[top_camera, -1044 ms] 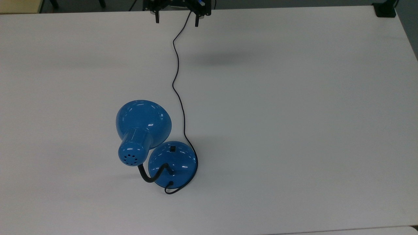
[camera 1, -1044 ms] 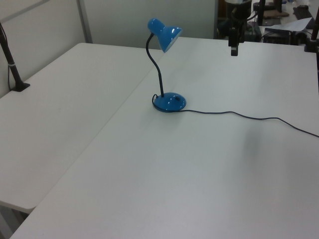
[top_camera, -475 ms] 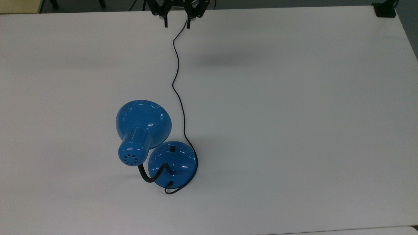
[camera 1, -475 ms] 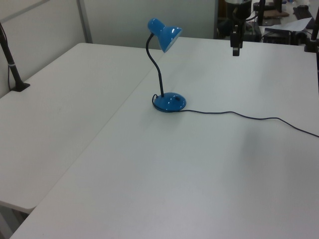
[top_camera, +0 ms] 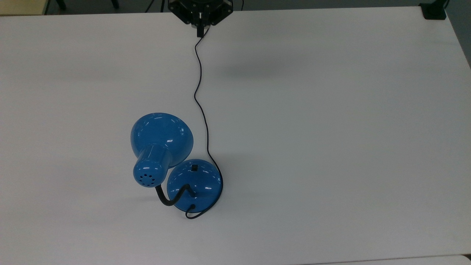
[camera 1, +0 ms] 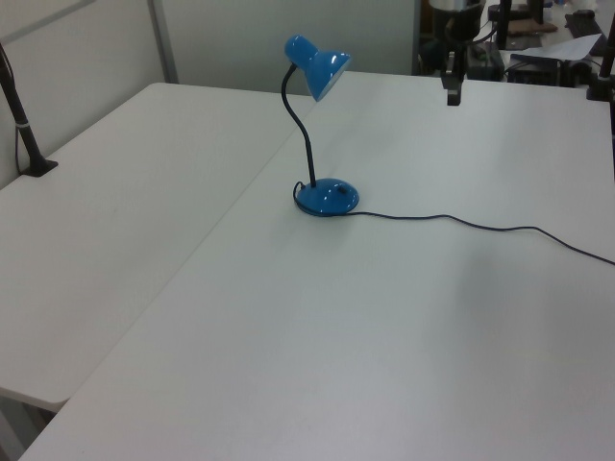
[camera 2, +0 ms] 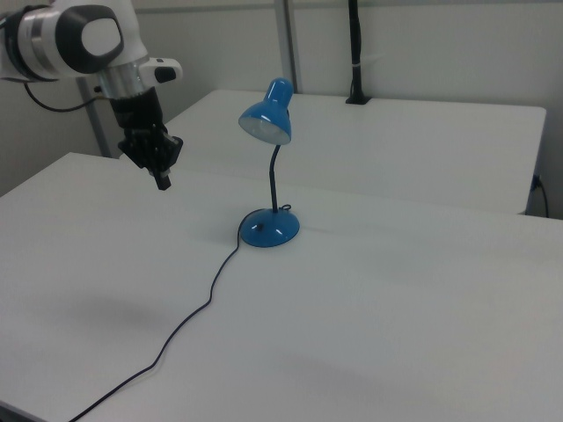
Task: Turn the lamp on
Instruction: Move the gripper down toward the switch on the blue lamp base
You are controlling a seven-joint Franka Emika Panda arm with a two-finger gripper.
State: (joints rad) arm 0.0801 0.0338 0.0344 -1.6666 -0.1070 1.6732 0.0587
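1. I take the lamp (top_camera: 176,162) as my landmark: it stands upright on the white table (top_camera: 331,147), glossy blue, with its round base (camera 1: 327,197) flat on the tabletop.
2. Its black gooseneck (camera 2: 274,180) rises from the back of the base and bends over to carry the dome shade (camera 2: 266,119), which hangs above and to one side of the base (in the top view the shade overlaps the base's upper left edge).
3. On the base I can see the small black switch (top_camera: 194,168), on the side of the dome away from the gooseneck's root.
4. The thin black cord (top_camera: 200,99) leaves the base near the gooseneck, loops around the base's edge on the top view's right, and runs in loose waves across the table away from the lamp.
5. The gripper (top_camera: 199,32) hangs in the air well apart from the lamp, above the far stretch of the cord; in the right view it (camera 2: 162,180) sits to the lamp's left, at about the height of the gooseneck's middle.
6. Its fingers (camera 1: 452,91) point down toward the table and are drawn together, with no gap I can make out and nothing held between them.
7. The gripper touches neither the lamp nor the cord (its shadow lies faint on the table beyond the cord).
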